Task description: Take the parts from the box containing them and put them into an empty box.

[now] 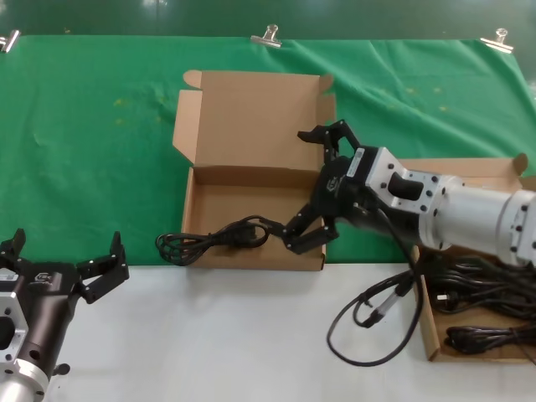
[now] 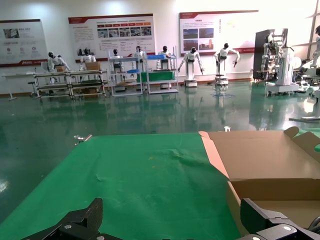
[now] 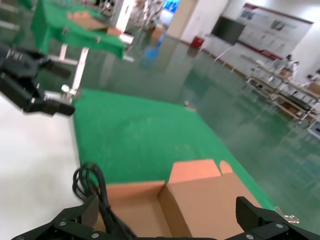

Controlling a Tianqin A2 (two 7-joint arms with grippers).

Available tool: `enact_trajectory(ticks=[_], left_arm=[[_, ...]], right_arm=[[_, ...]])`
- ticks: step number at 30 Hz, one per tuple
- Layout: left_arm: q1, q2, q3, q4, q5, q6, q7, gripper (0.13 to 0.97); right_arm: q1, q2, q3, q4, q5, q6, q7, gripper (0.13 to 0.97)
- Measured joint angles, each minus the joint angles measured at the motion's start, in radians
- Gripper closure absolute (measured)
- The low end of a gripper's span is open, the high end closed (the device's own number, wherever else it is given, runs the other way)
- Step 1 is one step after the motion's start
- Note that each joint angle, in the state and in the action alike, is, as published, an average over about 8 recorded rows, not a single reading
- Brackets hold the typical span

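A: Parts, first: where does the cable bundle (image 1: pixel 219 239) lie from the right gripper (image 1: pixel 320 186)?

B: Just beside its lower finger, on the side toward the table's left edge. Its long axis runs across the empty box (image 1: pixel 251 219), and its looped end spills over that box's left wall onto the green cloth (image 1: pixel 92 151). The gripper hovers over the tray, spread wide, gripping nothing.

A: And the left gripper (image 1: pixel 63 261)?

B: Parked near the front-left corner, splayed open, holding nothing, well apart.

A: More cables?

B: In the box containing them (image 1: pixel 431 331), by the right edge.
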Motion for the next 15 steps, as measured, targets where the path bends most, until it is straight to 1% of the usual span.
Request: enact_trajectory(ticks=[15], left_arm=[[0.000,0.000,0.000,0.000,0.000,0.000,0.000,0.132]], right_arm=[[-0.260,-0.087,0.212,0.051,0.088,0.139,-0.085,0.129]])
